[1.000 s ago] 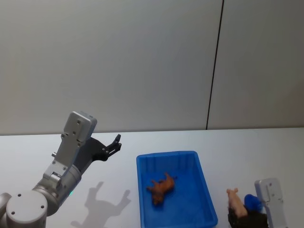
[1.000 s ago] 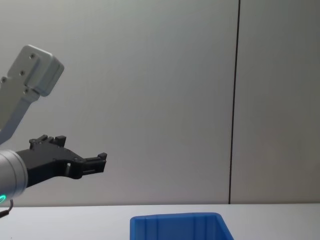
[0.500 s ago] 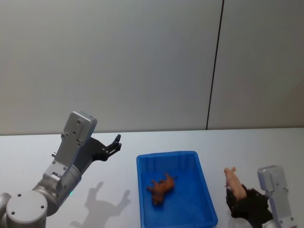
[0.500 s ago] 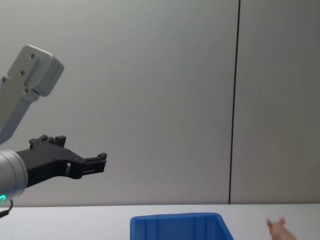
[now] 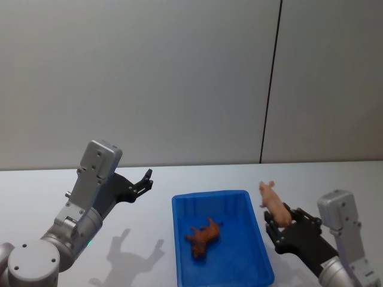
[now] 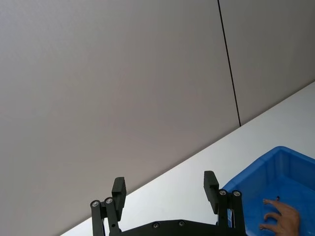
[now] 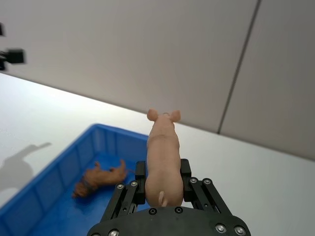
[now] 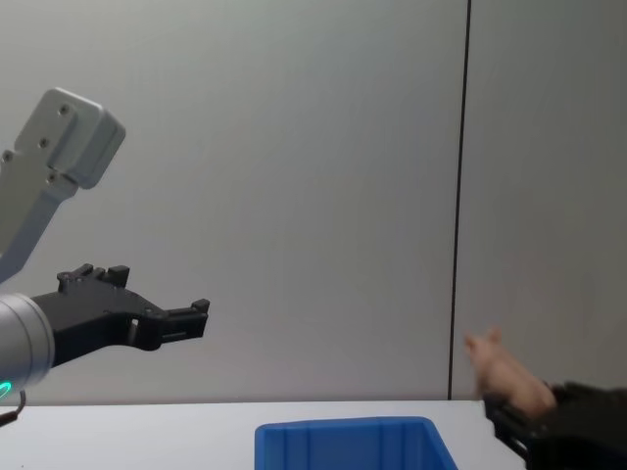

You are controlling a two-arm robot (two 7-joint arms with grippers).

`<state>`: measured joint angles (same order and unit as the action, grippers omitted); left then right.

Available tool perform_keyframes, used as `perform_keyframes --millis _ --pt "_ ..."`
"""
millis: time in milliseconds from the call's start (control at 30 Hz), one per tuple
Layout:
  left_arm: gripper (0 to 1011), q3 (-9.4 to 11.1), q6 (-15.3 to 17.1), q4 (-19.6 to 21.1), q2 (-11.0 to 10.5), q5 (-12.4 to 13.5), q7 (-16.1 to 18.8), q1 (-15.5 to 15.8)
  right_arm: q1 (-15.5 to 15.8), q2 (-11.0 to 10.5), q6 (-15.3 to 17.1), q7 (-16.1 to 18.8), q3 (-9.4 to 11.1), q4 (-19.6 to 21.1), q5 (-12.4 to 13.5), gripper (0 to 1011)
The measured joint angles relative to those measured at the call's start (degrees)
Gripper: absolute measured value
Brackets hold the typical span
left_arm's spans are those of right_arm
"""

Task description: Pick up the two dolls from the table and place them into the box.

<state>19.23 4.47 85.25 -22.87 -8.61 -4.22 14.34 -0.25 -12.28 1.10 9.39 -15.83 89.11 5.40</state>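
A peach-pink pig doll [image 5: 273,204] hangs in the air just right of the blue box [image 5: 209,195], with my right gripper [image 5: 281,224] shut on its body. The right wrist view shows this doll [image 7: 163,152] upright between the fingers, beside the box's near wall [image 7: 59,172]. A brown doll [image 5: 203,235] lies on the box floor. My left gripper [image 5: 143,181] is held open and empty above the white table [image 5: 36,191], left of the box. In the chest view the pink doll [image 8: 507,377] rises at the right, just past the box rim [image 8: 343,427].
A plain grey wall with a dark vertical seam [image 5: 269,107] stands behind the table. The left arm's shadow [image 5: 128,251] falls on the tabletop beside the box.
My right gripper has lifted the pink doll off the table and carried it up and left, toward the box. The left arm and the brown doll have not moved.
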Motion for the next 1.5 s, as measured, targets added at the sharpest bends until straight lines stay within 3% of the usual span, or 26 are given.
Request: perform_keyframes --millis 233,433,667,967,1167,1500 --pt "1001 0.00 0.00 0.00 0.00 0.00 0.00 0.00 -1.08 0.28 -2.37 4.54 -0.51 0.75 -1.08 384" --pt "1001 0.00 0.00 0.00 0.00 0.00 0.00 0.00 -2.82 1.14 -3.91 8.76 -1.23 0.02 -2.23 568" --pt "1001 0.00 0.00 0.00 0.00 0.00 0.00 0.00 -4.41 1.96 -4.60 11.29 -1.75 -1.37 -3.35 766" --pt "1001 0.00 0.00 0.00 0.00 0.00 0.00 0.00 -4.81 1.86 -4.42 10.59 -1.53 -1.45 -3.63 1001" --pt "1001 0.00 0.00 0.00 0.00 0.00 0.00 0.00 -3.72 0.80 -3.82 8.66 -0.75 0.01 -2.91 1001" --pt "1001 0.00 0.00 0.00 0.00 0.01 0.00 0.00 0.31 -2.83 -1.60 3.92 1.62 3.99 -0.45 1001"
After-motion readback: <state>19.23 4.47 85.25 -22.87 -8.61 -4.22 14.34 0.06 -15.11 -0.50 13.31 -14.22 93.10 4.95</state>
